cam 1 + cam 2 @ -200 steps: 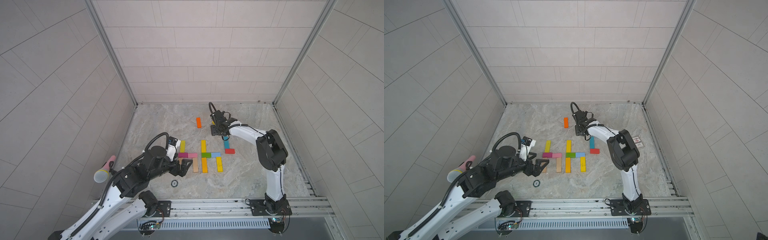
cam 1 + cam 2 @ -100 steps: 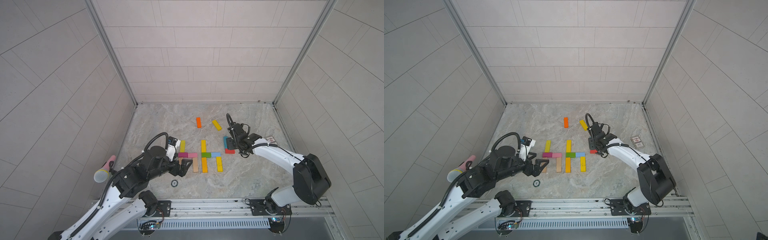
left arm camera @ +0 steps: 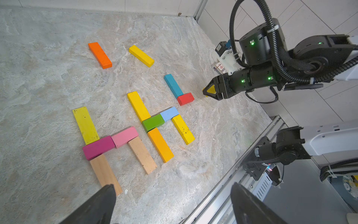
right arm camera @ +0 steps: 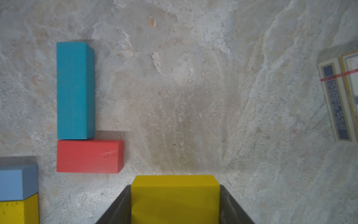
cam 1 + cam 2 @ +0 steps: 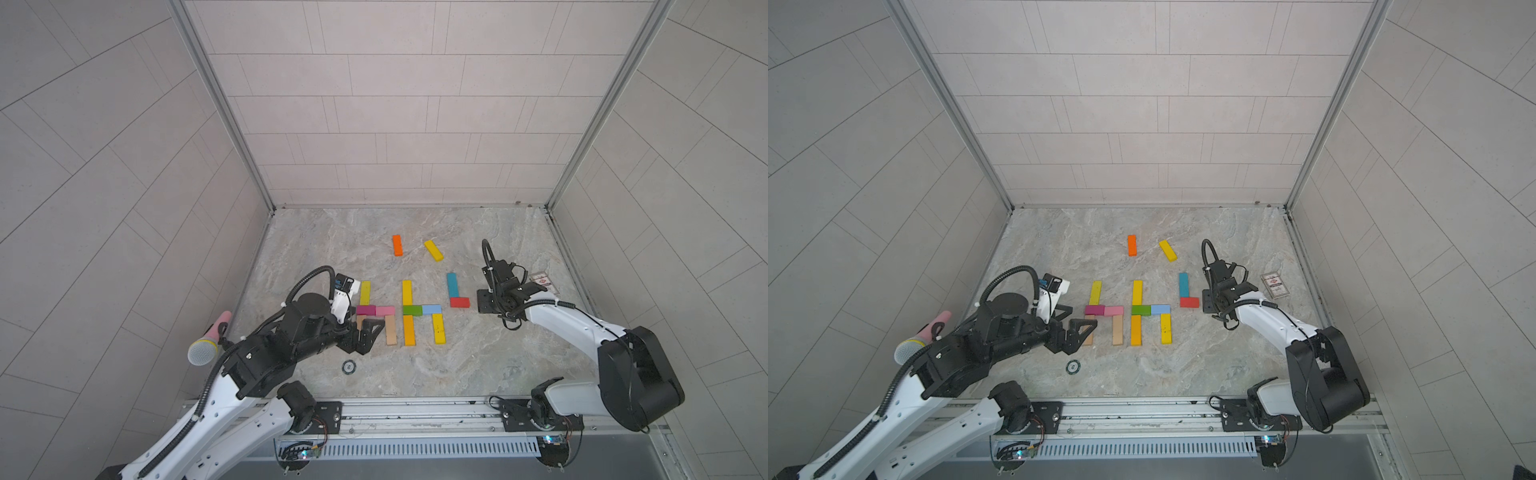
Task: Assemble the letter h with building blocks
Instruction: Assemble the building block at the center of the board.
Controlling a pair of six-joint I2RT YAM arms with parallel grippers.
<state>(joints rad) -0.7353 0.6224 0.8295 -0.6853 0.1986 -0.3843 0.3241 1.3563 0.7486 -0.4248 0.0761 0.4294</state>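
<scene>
Both top views: over the worktop (image 5: 478, 365), left pincer (image 5: 1081, 318) spread wide and empty toward the left edge, right pincer (image 5: 485, 301) toward the right edge. Right wrist view: part-closed around a yellow block (image 4: 175, 199), near the teal block (image 4: 74, 90) and red block (image 4: 88, 156). Probably best: lower level, butt squarely against red, then release.

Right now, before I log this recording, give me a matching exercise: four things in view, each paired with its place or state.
1 red block
2 green block
3 left gripper
4 right gripper

A shut on a yellow block
B open, holding nothing
C against the teal block's end
D touching the light blue block

Pairs: 1-C, 2-D, 3-B, 4-A
</scene>
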